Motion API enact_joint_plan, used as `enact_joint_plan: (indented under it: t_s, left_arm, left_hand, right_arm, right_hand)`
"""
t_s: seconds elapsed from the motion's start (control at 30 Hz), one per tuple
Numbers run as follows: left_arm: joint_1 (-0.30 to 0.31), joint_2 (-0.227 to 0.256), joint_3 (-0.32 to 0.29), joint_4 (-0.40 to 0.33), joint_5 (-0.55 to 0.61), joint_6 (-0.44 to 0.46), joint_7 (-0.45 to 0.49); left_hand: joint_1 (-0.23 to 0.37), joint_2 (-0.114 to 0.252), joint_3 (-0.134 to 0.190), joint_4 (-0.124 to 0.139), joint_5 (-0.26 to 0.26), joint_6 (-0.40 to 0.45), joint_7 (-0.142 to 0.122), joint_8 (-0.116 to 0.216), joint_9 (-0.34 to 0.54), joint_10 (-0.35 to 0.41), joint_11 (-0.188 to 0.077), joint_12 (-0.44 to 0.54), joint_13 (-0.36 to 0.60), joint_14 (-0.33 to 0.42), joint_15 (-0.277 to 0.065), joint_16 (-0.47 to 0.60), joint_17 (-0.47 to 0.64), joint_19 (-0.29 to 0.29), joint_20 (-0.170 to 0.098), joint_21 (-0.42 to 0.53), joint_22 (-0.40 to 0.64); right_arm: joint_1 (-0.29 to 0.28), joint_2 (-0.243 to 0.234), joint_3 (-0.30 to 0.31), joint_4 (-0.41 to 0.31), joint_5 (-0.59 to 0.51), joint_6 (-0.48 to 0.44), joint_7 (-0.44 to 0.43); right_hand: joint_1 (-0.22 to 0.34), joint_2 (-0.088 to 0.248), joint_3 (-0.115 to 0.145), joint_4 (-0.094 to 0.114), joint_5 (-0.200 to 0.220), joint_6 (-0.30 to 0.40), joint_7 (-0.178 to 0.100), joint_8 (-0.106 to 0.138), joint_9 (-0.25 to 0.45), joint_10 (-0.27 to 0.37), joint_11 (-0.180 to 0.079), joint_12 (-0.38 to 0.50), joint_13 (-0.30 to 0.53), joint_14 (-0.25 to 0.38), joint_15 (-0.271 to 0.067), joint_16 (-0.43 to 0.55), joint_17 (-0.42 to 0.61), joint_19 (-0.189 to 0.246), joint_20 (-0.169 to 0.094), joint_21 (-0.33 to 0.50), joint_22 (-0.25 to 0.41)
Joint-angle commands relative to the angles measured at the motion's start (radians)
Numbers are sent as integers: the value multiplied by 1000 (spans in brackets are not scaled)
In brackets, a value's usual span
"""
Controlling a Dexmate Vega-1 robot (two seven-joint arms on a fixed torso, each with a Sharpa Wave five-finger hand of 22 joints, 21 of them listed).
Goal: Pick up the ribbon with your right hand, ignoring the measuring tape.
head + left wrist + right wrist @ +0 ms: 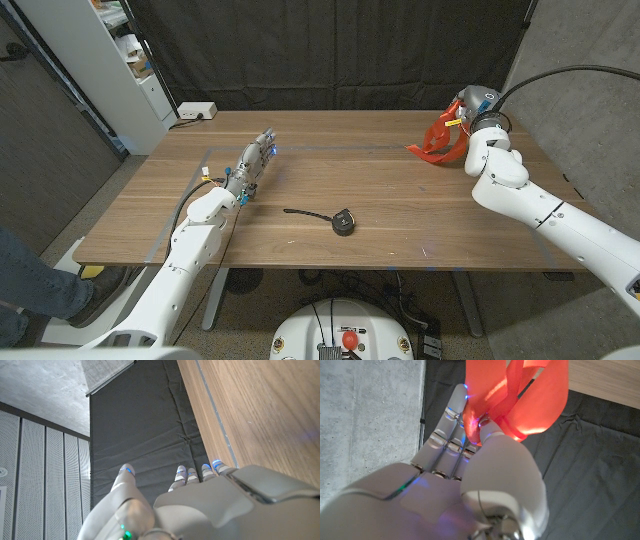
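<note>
At the upper right of the head view the right hand (468, 112) holds the ribbon (436, 140), a red-orange loop that hangs from the fingers down toward the bench (400, 245), with its lowest end at or just above the wood near the far right edge; whether that end touches the surface cannot be told. The right wrist view shows why it stays put: the thumb and the fingers (451, 420) are closed together on a gathered part of the band, and the loose loops spill out past the fingertips (the pinch is at one spot, so the rest dangles freely). Judging from this, the pick is essentially made, and what remains is to raise the ribbon clear of the wood. The measuring tape (342, 219), a small black case with a dark strip pulled out to its left, lies at the centre of the frame, well apart from both hands and left alone, as the task asks. The left hand (256, 158) waits at the upper left of the bench with its fingers stretched out and nothing in them, out of the way of the working arm.
</note>
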Motion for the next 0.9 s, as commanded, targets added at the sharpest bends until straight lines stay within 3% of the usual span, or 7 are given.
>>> enact_joint_plan:
  t_s: [0.03, 0.9]
  left_arm:
    - [-2, 0, 3, 3, -2, -2, 1]
    - [-27, 7, -1, 29, -4, -5, -19]
  left_hand:
    - [5, 8, 1, -4, -5, 5, 5, -1, 2, -16, -7, -1, 5, -81, 3, 4, 3, -155, 7, -2, 4]
    - [5, 9, 1, -4, -5, 5, 5, -2, 2, -15, -4, 0, 5, -84, 3, 3, 3, -154, 4, -4, 4]
  right_arm:
    - [-6, -7, 21, -30, -18, -3, 8]
    - [3, 2, 51, -62, -7, 7, 34]
  right_hand:
    - [13, -1, 3, 5, -3, 12, -3, 7, 3, 23, -17, 2, 3, 10, -109, -7, 6, -2, -84, 10, 5]
    - [17, 0, 5, 7, -2, 11, 0, 6, 8, 24, -14, -6, 8, 15, -109, -27, 28, -21, -85, 50, 13]
